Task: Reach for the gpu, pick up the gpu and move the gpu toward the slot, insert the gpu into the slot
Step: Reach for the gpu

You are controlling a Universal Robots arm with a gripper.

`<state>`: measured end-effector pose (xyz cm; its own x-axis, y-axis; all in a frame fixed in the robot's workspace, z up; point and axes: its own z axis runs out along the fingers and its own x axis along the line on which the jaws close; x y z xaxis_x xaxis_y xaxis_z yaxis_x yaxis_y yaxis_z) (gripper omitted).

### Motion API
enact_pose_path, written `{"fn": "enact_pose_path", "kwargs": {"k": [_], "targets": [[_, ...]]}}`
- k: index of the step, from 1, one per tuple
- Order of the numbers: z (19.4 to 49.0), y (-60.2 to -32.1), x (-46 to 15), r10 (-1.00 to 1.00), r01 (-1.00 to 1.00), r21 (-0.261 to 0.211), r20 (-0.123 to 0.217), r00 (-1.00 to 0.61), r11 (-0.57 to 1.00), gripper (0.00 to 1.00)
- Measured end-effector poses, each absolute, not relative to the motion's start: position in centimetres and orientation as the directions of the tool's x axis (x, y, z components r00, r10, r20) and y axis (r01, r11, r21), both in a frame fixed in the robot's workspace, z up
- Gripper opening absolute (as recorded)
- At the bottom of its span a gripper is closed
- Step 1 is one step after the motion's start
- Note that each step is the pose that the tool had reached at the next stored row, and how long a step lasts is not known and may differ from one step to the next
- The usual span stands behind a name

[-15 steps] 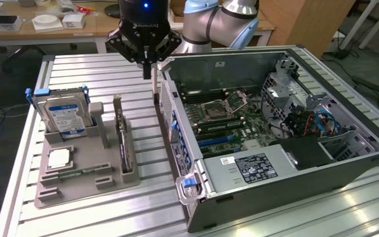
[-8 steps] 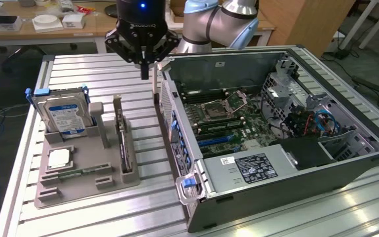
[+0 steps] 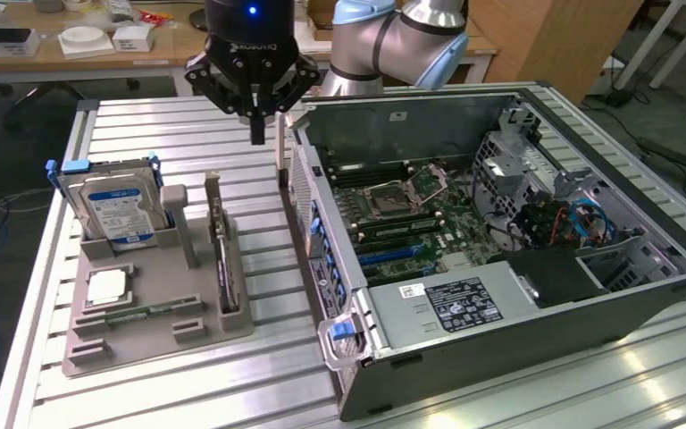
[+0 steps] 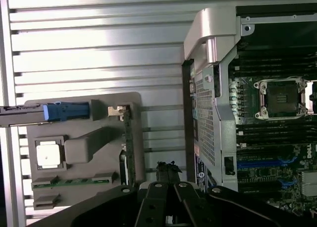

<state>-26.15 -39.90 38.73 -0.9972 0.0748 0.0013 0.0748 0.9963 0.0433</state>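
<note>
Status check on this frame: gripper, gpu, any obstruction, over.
Shut, empty gripper over table, between holder and computer case. Upright gpu in that holder, untouched. Hard drive alongside, apart.

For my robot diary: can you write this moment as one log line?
hand: shut, nothing held, over table between holder and case | gpu: upright in holder, untouched | case: open

Under me, the slatted aluminium table (image 3: 153, 134) carries a grey parts holder (image 3: 140, 344) beside an open computer tower case (image 3: 498, 357).
</note>
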Motion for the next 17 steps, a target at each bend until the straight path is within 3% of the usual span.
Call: {"fn": "enact_pose_path", "kwargs": {"k": [17], "targets": [[38.69, -39.9, -27.01, 0.075, 0.075, 0.043, 0.005, -0.997, 0.996, 0.1]]}}
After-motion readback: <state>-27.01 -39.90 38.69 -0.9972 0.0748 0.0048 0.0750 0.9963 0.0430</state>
